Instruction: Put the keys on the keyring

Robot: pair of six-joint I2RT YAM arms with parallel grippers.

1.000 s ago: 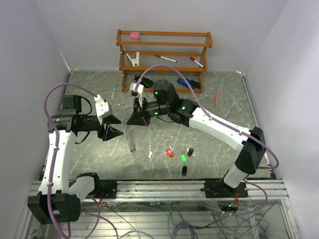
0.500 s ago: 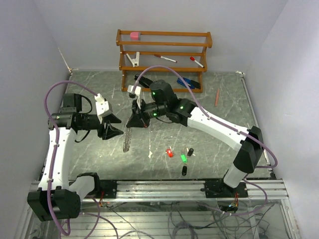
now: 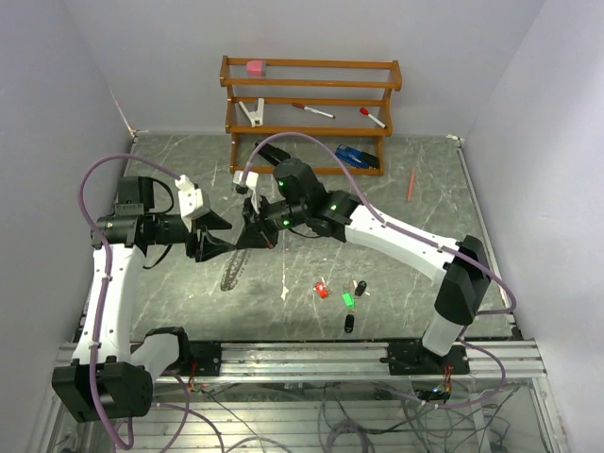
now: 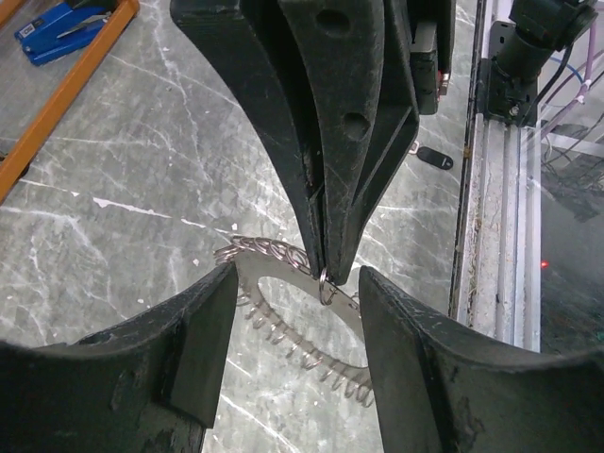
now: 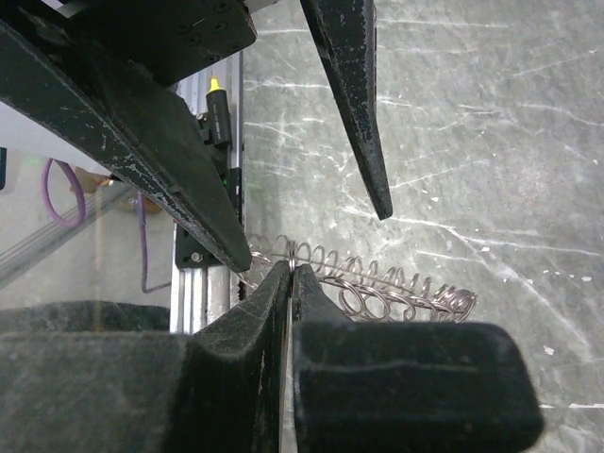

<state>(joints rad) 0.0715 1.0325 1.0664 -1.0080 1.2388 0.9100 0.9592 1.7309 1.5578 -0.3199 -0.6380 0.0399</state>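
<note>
Over the left middle of the grey marble-patterned table (image 3: 415, 208), my right gripper (image 3: 249, 240) is pinched tight on the rim of the large, thin, silvery coiled-wire keyring (image 3: 232, 274). My left gripper (image 3: 218, 237) stands spread, one finger on either side of that pinch. The small red, green and black plastic-headed keys (image 3: 347, 300) lie near the front edge, well apart from the ring.

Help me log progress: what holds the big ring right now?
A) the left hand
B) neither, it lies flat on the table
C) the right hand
C: the right hand is pinched shut on the ring; the left hand stands open around it.
</note>
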